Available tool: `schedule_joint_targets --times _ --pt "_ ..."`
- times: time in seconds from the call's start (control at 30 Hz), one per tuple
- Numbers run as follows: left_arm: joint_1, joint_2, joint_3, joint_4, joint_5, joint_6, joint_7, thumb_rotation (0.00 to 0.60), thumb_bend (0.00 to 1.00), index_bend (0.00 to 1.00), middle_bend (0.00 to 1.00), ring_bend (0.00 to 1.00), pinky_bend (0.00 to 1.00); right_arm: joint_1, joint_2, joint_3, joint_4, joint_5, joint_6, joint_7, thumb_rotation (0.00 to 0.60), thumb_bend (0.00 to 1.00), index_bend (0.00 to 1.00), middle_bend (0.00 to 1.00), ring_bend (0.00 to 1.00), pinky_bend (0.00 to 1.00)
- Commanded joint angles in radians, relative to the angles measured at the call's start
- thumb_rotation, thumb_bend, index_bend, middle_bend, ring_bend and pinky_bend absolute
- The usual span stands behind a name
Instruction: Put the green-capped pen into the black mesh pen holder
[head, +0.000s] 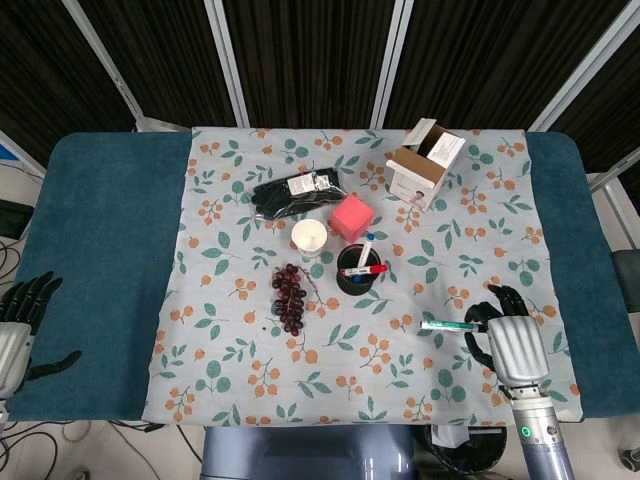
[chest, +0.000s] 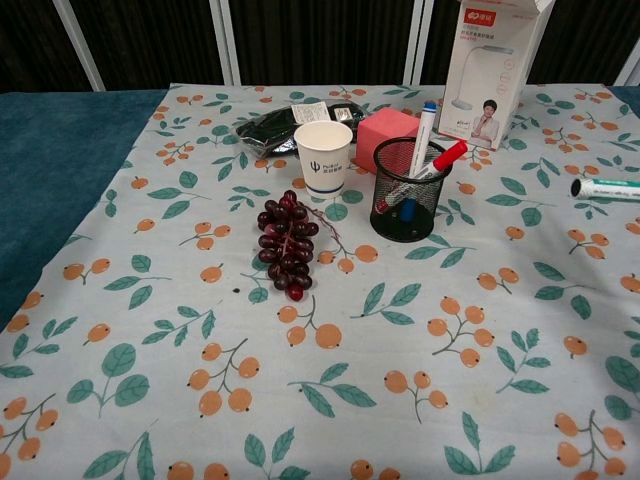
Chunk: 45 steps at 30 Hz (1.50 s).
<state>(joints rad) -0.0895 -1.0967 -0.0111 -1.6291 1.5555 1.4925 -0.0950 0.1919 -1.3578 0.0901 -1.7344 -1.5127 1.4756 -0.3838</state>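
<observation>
My right hand grips the green-capped pen at the right side of the cloth; the pen lies level, pointing left. Its white body enters the chest view from the right edge, above the table. The black mesh pen holder stands near the middle of the cloth, up and to the left of the pen, with a blue-capped and a red-capped marker in it. My left hand hangs open off the table's left front corner.
Grapes lie left of the holder, with a paper cup, a pink cube and a black packet behind. A white open carton stands at the back right. Floral cloth covers the blue table.
</observation>
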Motion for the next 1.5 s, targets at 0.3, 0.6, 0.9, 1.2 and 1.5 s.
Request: schedule_joint_targets --times 0.3,0.6,0.9,1.2,1.5 --pt "-0.005 0.008 -0.001 -0.004 -0.001 -0.008 -0.023 0.600 0.01 0.00 0.00 0.00 0.00 0.220 -0.116 0.152 0.119 -0.122 -0.087 -0.391 0.600 0.50 0.63 0.52 0.19 0.18" --pt "-0.009 0.015 0.001 -0.009 -0.008 -0.022 -0.032 0.600 0.01 0.00 0.00 0.00 0.00 0.324 -0.218 0.191 0.248 -0.171 -0.112 -0.605 0.600 0.50 0.63 0.52 0.19 0.18" --pt "-0.011 0.019 0.000 -0.013 -0.014 -0.028 -0.039 0.600 0.01 0.00 0.00 0.00 0.00 0.386 -0.299 0.176 0.393 -0.199 -0.141 -0.700 0.600 0.50 0.63 0.51 0.19 0.18" --pt "-0.012 0.023 -0.002 -0.015 -0.018 -0.029 -0.037 0.600 0.01 0.00 0.00 0.00 0.00 0.430 -0.369 0.154 0.517 -0.211 -0.170 -0.800 0.600 0.50 0.63 0.51 0.19 0.18" --pt "-0.013 0.025 -0.001 -0.015 -0.016 -0.031 -0.042 0.600 0.01 0.00 0.00 0.00 0.00 0.444 -0.391 0.125 0.575 -0.215 -0.175 -0.823 0.600 0.50 0.63 0.50 0.19 0.18"
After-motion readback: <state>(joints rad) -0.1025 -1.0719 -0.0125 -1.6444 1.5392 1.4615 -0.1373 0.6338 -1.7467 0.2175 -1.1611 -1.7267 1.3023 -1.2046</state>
